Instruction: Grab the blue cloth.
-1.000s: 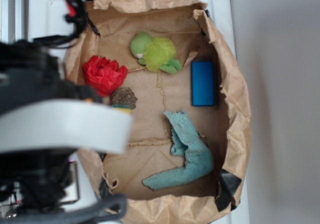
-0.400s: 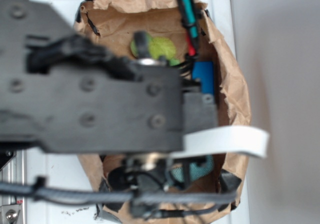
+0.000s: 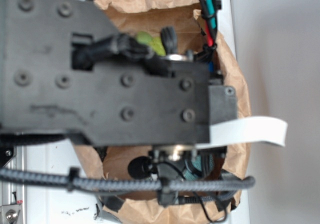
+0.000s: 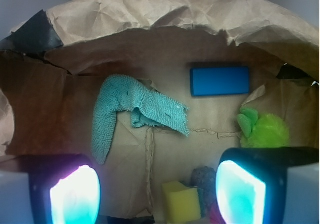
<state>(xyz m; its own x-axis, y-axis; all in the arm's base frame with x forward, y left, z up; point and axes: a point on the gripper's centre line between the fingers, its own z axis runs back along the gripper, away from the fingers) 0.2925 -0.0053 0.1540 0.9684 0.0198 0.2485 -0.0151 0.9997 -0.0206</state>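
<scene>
Arm [image 3: 100,79]: fills most of the exterior view, dark and blurred, over the bag. A white band [image 3: 250,132] sticks out past the bag's right rim; a braided cable [image 3: 125,183] crosses the near side. Most of the bag floor is hidden from this camera.

Bag [image 4: 165,14]: brown paper, crumpled walls rising on every side, torn along the rim, black tape [image 4: 32,34] at the far-left corner in the wrist view. Floor is flat with a seam running down its middle. Bare paper lies left of the cloth up to the left wall, and between cloth and gripper.

Cloth [image 4: 131,111]: teal terry, lying flat on the floor left of centre in the wrist view. Bent shape, one leg running down toward the left finger, the other spreading right to a frayed edge near the seam. Nothing lies on it. In the exterior view only a sliver of teal [image 3: 192,170] shows under the arm.

Block [image 4: 220,81]: deep blue, flat, beyond and right of the cloth, apart from it, near the far wall.

Plush [image 4: 264,130]: lime green, against the right wall, partly behind the right finger.

Sponge [image 4: 183,202]: yellow, at the bottom edge between the fingers, with a dark lump [image 4: 204,179] just beside it. What that lump is I cannot tell.

Gripper [image 4: 157,194]: fingers [image 4: 75,196] spread wide, glowing pale cyan, nothing between them but floor, sponge, the dark lump and a bit of red. Clear of the cloth, not touching it.
</scene>
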